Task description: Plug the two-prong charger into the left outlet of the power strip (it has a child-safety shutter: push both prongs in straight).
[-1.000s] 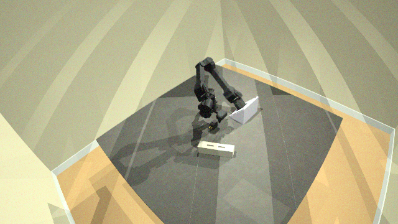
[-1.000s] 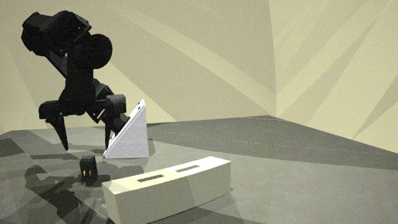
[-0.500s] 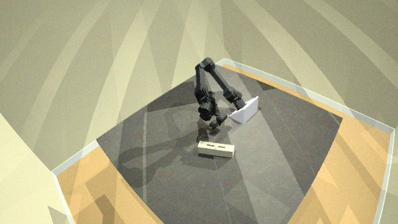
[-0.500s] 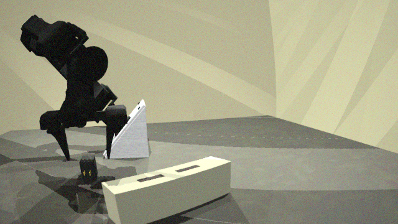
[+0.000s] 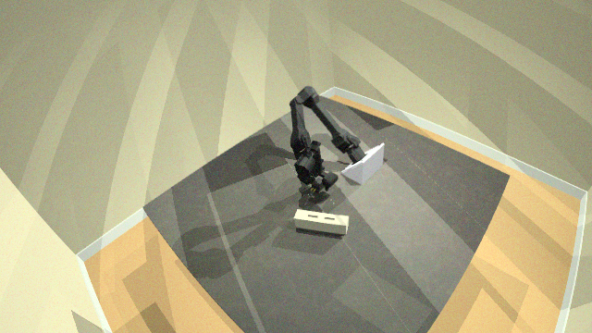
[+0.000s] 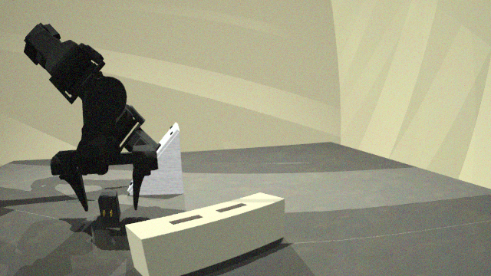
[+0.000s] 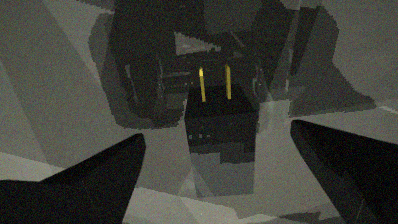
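The black charger (image 6: 109, 199) (image 7: 222, 170) stands on the dark floor with its two yellow prongs pointing sideways; the prongs cannot be made out in the top view. My gripper (image 5: 315, 191) (image 6: 111, 210) (image 7: 216, 133) is open and points down. In the exterior view its fingertips are low, on either side of the charger; in the wrist view there is a gap between each finger and the charger. The cream power strip (image 5: 319, 225) (image 6: 215, 245) lies beyond the prong side, with two dark slots on top: one slot (image 5: 313, 215) (image 6: 186, 219) at left and one (image 5: 329, 218) (image 6: 231, 207) at right in the top and exterior views.
A white wedge-shaped stand (image 5: 370, 166) (image 6: 170, 169) is behind the gripper, close to the arm's base link. The dark mat (image 5: 398, 277) has orange wood areas (image 5: 523, 240) beside it, with a pale raised rim (image 5: 573, 240) around the edge. Arm shadows darken the area around the charger.
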